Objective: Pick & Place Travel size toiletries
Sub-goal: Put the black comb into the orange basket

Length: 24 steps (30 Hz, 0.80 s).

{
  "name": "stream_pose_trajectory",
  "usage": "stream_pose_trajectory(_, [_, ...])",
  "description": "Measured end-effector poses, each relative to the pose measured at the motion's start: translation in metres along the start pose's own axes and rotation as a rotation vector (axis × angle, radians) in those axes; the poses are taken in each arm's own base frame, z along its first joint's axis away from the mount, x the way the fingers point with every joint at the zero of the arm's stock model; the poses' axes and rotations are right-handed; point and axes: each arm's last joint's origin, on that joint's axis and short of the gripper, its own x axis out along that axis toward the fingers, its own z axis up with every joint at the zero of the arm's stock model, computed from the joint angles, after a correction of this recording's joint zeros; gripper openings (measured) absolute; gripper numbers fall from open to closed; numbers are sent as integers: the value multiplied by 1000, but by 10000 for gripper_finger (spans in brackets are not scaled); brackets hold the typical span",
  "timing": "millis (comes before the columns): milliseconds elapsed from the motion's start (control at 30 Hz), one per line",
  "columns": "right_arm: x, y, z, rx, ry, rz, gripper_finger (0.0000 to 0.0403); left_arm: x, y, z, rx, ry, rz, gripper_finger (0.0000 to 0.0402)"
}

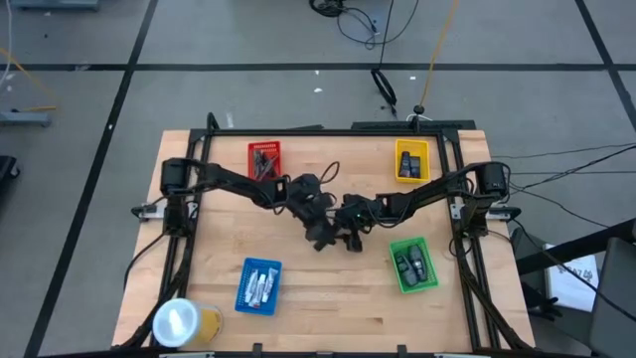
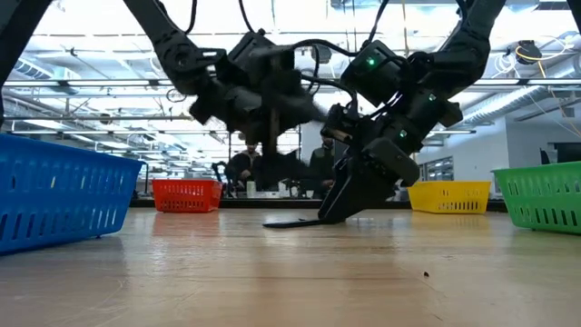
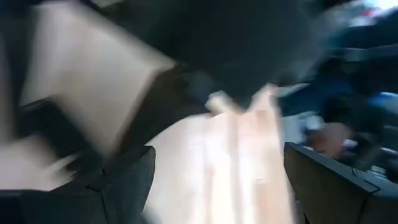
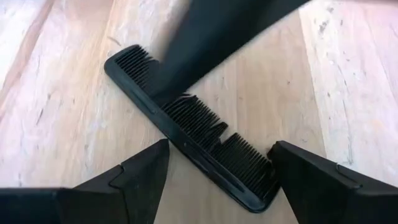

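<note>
A black comb [image 4: 186,124] lies flat on the wooden table [image 1: 328,298] at its middle, and shows in the low view as a thin dark strip [image 2: 290,221]. My right gripper [image 4: 217,155] slants down over one end of it, open, one finger on each side of the comb. My left gripper [image 2: 272,109] hangs open above the comb's other part, blurred in its own wrist view [image 3: 214,162]. A dark out-of-focus shape [image 4: 211,37] crosses over the comb's far half. Other toiletries lie in the trays. My right gripper has its fingertips [image 4: 152,158] down at table height on both sides of the comb's near end [image 4: 242,180], coming slantwise from above and lying across it. Whether the fingers touch the comb I cannot tell. The comb lies flat on the table.
Four trays stand around the middle: red [image 1: 264,159] at the far left, yellow [image 1: 411,161] at the far right, green [image 1: 413,265] at the near right, blue [image 1: 259,286] at the near left. A yellowish roll with a white top [image 1: 184,323] lies at the near left corner.
</note>
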Motion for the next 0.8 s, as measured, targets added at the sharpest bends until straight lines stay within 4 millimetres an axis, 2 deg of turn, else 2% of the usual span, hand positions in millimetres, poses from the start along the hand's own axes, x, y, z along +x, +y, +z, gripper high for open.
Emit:
stream_pose_trajectory(133, [0, 3, 1, -79, -15, 28, 276, -13, -1, -11, -109, 61, 256, 349])
stream_pose_trajectory(267, [0, 1, 5, -78, -57, 22, 276, -12, 2, -26, -181, 100, 457, 349])
stream_pose_trajectory(567, [0, 1, 6, -74, -66, 19, 276, 14, -2, -38, -205, 105, 418, 349])
stream_pose_trajectory(800, [0, 1, 6, -61, -67, 18, 276, 12, -22, -41, -177, 87, 468, 349])
